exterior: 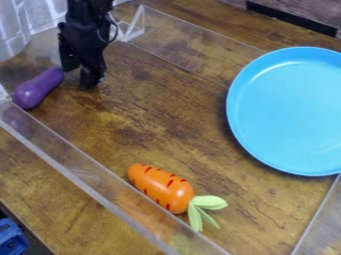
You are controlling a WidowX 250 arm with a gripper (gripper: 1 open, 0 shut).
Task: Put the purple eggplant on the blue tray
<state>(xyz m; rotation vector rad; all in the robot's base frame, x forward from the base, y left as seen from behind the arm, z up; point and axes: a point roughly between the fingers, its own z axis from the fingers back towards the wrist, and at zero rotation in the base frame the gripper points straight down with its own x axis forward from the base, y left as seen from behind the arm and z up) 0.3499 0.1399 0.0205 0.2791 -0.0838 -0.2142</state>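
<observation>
A black gripper [84, 76] hangs low over a worn wooden table [160, 115], its dark fingers pointing down at the upper left of the scene; whether the jaws are parted or closed cannot be told from this angle, and nothing is seen held between them. Just beside it, at about nine o'clock, the purple eggplant [39, 87] lies on the wood, tilted with one end toward the gripper. Well apart, at three o'clock of the scene, the blue tray [266, 110] rests flat and bare, its right side cut by the edge of the picture. At six o'clock an orange carrot [163, 187] with green leaves lies near a clear plastic wall [74, 159] that fences the scuffed, dark-stained tabletop. The wall's far side runs behind the gripper at twelve o'clock.
</observation>
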